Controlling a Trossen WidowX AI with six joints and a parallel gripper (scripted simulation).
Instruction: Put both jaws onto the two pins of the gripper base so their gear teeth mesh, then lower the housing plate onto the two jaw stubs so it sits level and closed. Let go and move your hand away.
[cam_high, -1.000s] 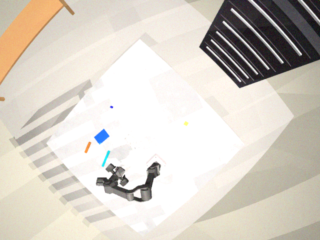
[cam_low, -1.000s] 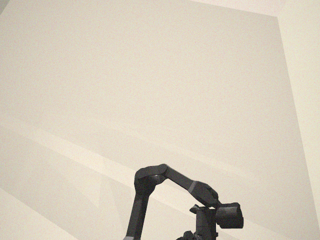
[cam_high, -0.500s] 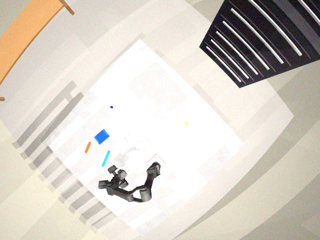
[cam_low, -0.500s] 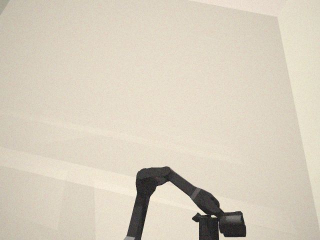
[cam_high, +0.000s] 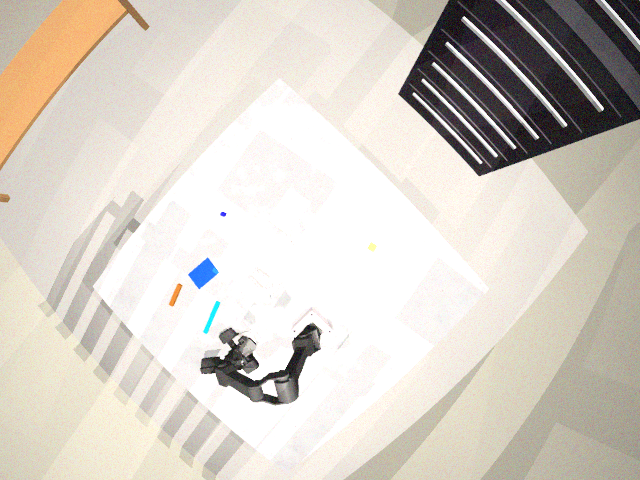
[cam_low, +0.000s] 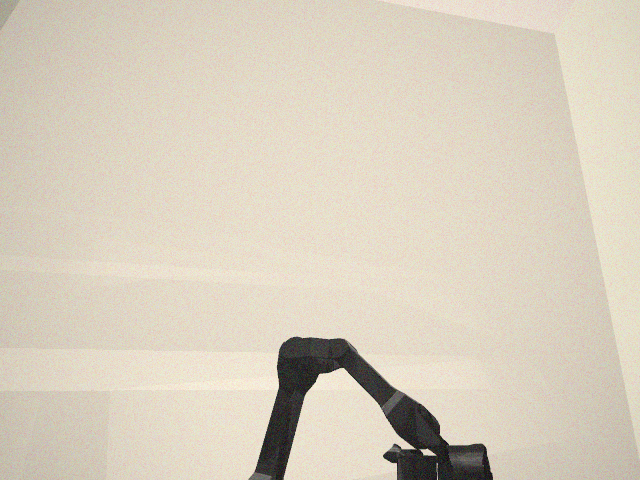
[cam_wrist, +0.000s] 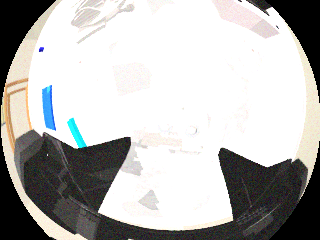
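Gripper base, seemingly pale plastic with two round knobs (cam_wrist: 167, 138): ahead of black parallel-jaw pincer (cam_high: 237, 353) (cam_low: 416, 465) (cam_wrist: 175, 143), released, near lower-left edge of white table (cam_high: 361, 206) in top view. Seating jaws and closing plate apparently left; meshing washed out, unconfirmed. Blue rectangular plate (cam_high: 202, 273) (cam_wrist: 48, 107) toward left corner.
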